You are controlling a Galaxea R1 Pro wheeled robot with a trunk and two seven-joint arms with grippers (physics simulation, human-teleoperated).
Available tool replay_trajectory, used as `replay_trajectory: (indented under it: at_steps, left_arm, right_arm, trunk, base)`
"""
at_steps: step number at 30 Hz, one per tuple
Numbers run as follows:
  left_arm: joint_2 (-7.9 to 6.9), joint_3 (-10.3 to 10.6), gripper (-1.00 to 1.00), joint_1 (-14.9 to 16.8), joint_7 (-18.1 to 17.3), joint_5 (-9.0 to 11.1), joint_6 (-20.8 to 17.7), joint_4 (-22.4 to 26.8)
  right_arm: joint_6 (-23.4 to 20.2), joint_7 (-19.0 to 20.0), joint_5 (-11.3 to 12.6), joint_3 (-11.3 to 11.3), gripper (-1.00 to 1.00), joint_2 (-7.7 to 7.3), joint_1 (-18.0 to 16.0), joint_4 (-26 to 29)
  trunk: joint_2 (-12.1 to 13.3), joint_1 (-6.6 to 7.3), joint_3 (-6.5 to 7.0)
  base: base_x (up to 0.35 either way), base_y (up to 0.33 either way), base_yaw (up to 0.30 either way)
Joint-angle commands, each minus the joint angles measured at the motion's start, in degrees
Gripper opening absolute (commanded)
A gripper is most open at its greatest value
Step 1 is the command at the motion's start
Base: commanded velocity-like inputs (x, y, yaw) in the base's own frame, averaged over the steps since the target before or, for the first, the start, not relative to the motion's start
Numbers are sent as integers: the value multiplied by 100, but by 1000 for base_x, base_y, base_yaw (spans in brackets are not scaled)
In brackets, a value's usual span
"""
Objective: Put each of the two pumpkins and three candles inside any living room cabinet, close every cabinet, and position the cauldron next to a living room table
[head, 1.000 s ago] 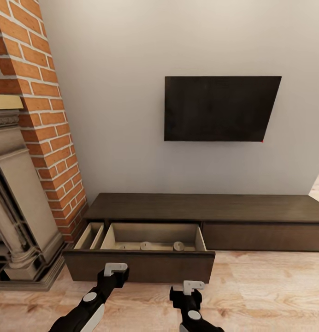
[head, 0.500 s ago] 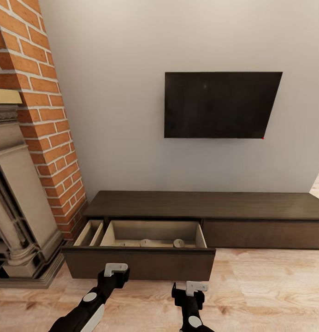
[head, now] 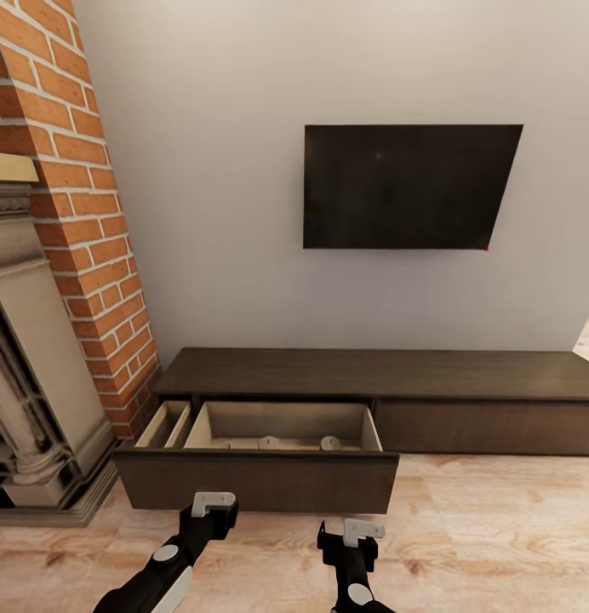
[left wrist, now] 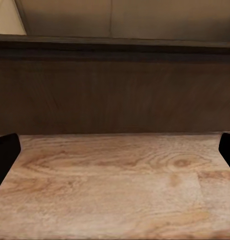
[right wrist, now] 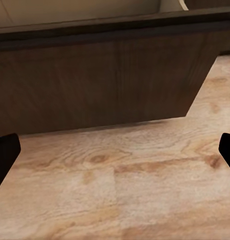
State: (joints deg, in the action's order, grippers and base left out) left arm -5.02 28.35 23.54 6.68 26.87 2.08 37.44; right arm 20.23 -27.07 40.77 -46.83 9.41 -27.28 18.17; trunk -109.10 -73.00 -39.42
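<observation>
Frontally, the cabinet (head: 380, 375) was seen as a long low dark unit under a black TV screen (head: 409, 187), with one drawer (head: 256, 481) pulled out toward the robot. Tops of pale stubby candles (head: 330, 443) were visible on the drawer floor, at least two being discernible over the front panel; pumpkins could not be made out inside it.

The left gripper (head: 211, 502) and the right gripper (head: 361, 532) were both held low over the wooden floor (head: 499, 528), just short of the drawer front. Each pair of jaws was spread wide and held nothing: in the left wrist view the dark fingertips (left wrist: 5, 155) stood at the frame edges with bare floor between them, and the same was seen of the fingertips (right wrist: 5, 152) in the right wrist view.

The governing relation was judged to be this: the drawer front lay directly ahead of both sets of jaws, its long axis running crosswise to them. The left jaws were nearer the panel, ahead of its left half; the right jaws were set farther back, toward its right end. A closing push would presumably be directed straight forward, toward the wall, with contact spread across the panel to avoid skewing the drawer.
</observation>
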Motion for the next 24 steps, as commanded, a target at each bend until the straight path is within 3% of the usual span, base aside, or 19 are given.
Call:
replay_trajectory:
  at_steps: [1,9,18,24]
  left_arm:
    - [-5,48,100,6,52,54,23,-6]
    - [15,48,100,10,53,48,24,-40]
    - [19,48,100,9,55,46,22,-44]
    - [19,48,100,10,60,46,26,-44]
  right_arm:
    - [28,-25,56,-48,100,-1,-7,0]
    - [32,-26,45,-81,100,5,-7,72]
    - [84,-84,-196,-454,100,2,108,665]
    - [107,-659,-234,-495,100,-13,171,1011]
  trunk:
    - [-44,-22,-24]
    - [-365,-198,-168]
    - [-726,-395,-329]
    - [-967,-527,-437]
  base:
    - [0,0,0]
    - [0,0,0]
    - [0,0,0]
    - [0,0,0]
